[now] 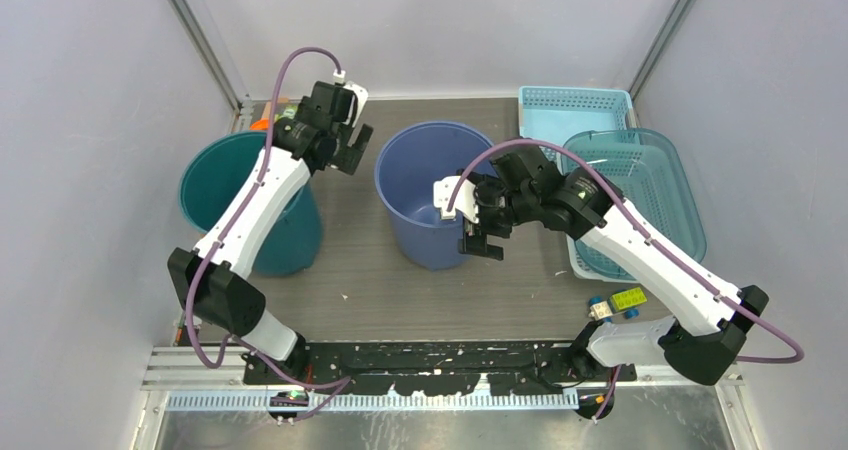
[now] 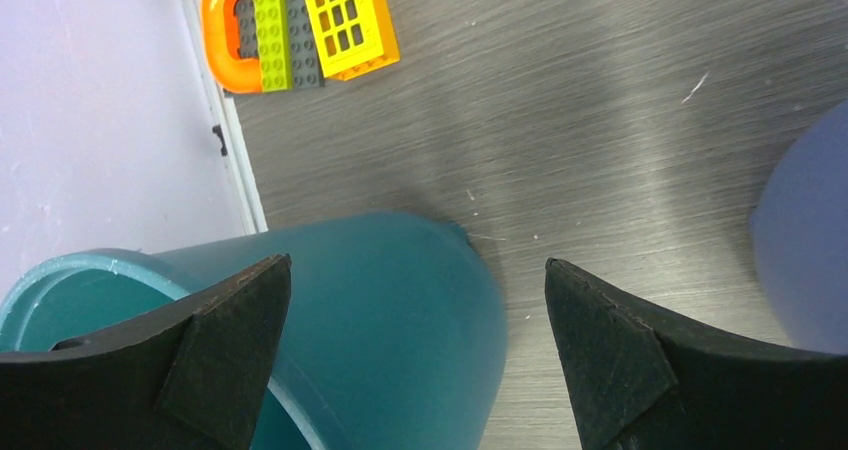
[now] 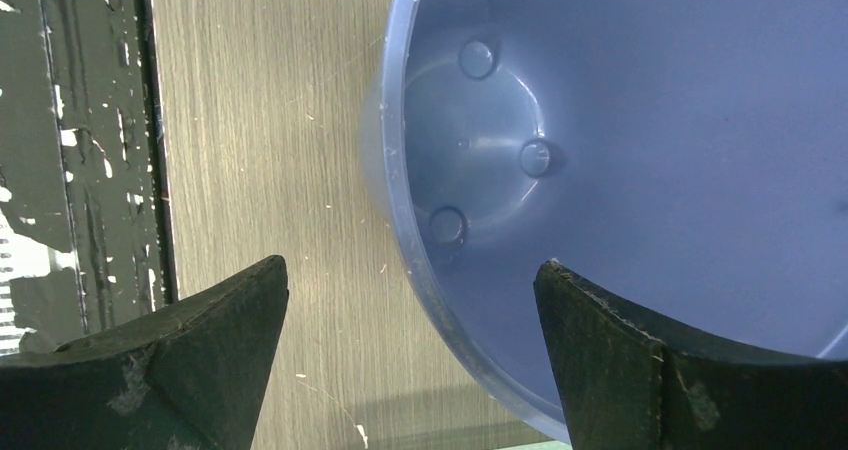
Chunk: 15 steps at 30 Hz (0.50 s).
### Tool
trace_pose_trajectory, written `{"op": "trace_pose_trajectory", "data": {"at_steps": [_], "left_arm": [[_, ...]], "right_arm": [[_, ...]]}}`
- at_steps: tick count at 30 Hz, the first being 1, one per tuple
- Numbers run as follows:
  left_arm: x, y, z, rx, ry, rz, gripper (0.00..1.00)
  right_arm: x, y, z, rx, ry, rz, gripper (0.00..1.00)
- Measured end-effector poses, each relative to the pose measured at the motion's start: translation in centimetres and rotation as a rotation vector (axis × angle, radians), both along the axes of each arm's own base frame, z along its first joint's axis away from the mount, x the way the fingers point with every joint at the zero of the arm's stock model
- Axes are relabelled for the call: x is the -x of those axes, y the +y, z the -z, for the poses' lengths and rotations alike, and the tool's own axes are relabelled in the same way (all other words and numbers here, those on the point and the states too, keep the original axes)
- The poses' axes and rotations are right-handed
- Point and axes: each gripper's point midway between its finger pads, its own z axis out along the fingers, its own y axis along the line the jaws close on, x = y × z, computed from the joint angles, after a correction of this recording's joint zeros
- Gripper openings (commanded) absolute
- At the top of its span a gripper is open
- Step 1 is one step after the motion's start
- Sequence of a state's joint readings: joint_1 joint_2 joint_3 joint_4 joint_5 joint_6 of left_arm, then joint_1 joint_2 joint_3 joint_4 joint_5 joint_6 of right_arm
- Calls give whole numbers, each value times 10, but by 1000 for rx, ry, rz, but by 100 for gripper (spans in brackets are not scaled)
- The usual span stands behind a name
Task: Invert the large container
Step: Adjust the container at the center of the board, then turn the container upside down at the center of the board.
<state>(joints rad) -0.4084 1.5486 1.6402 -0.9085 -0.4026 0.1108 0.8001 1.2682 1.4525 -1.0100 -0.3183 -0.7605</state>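
Two big buckets stand upright, mouths up: a blue bucket (image 1: 432,192) at the table's middle and a slightly wider teal bucket (image 1: 250,205) at the left. Which one is the large container I cannot tell. My right gripper (image 1: 482,242) is open and straddles the blue bucket's near-right rim (image 3: 400,220); its (image 3: 410,270) one finger is inside and the other outside, not pinching. My left gripper (image 1: 352,155) hangs open over the teal bucket's (image 2: 400,310) back-right wall, holding nothing (image 2: 418,270). The blue bucket (image 2: 805,250) shows at the right edge of the left wrist view.
A light blue basket (image 1: 575,110) and a teal mesh basket (image 1: 690,210) sit at the back right. Toy bricks (image 2: 300,30) lie in the back left corner, behind the teal bucket. More bricks (image 1: 628,298) lie near the right arm's base. Walls close in on both sides.
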Motion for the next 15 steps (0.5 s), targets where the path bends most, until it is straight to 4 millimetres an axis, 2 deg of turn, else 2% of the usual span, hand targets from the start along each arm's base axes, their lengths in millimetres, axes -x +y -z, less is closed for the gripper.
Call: {"op": "trace_pose_trajectory", "data": {"at_steps": [8, 15], "left_arm": [[12, 29, 18, -47, 53, -63, 99], [22, 58, 7, -83, 28, -110, 99]], "right_arm": [[4, 5, -1, -5, -3, -18, 95], [5, 5, -1, -5, -3, -17, 93]]}}
